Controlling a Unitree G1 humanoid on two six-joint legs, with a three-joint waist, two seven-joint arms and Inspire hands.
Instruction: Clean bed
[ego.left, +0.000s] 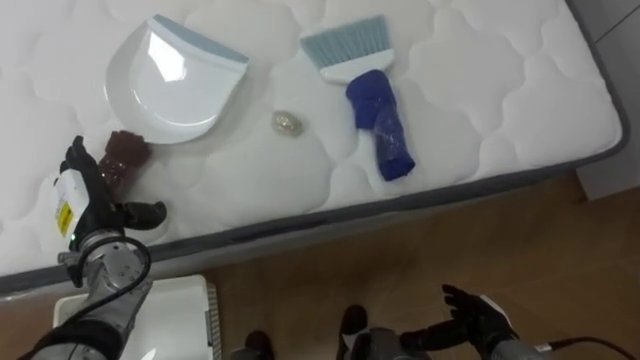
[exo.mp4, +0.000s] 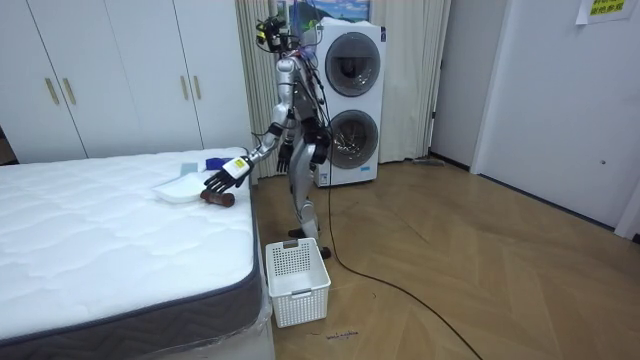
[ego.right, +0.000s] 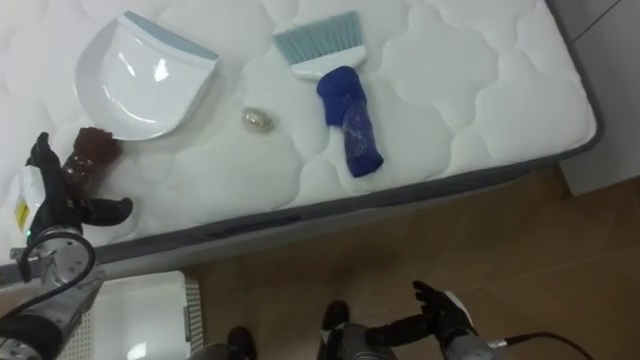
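Standing at the side edge of the bed (ego.left: 470, 90), near its corner, the robot faces the white quilted mattress; in the room view, stacked washing machines (exo.mp4: 350, 95) are behind it and wardrobe doors (exo.mp4: 120, 80) line the wall at the room view's left.

Items on the mattress:
- White dustpan (ego.left: 165, 85), upper left of the frame, open side facing the upper right.
- Dark red-brown object (ego.left: 125, 152), touching the dustpan's lower-left rim. Whether it is attached to the dustpan cannot be told.
- Small crumpled ball (ego.left: 287, 122), centre of the frame, between the dustpan and the brush and apart from both.
- Brush (ego.left: 372, 100), pale blue bristles toward the top of the frame, dark blue handle pointing to the bed edge.

Left hand (ego.left: 85, 195): at the left of the frame over the mattress edge, fingers straight, thumb spread to the side, gripping nothing. It is just beside the dark red-brown object, which lies between the hand and the dustpan.

Right hand (ego.left: 478, 312): at the lower right of the frame over the wooden floor (ego.left: 400, 250), fingers relaxed and spread, empty.

White basket (ego.left: 195, 300): on the floor at the lower left of the frame, against the bed side.
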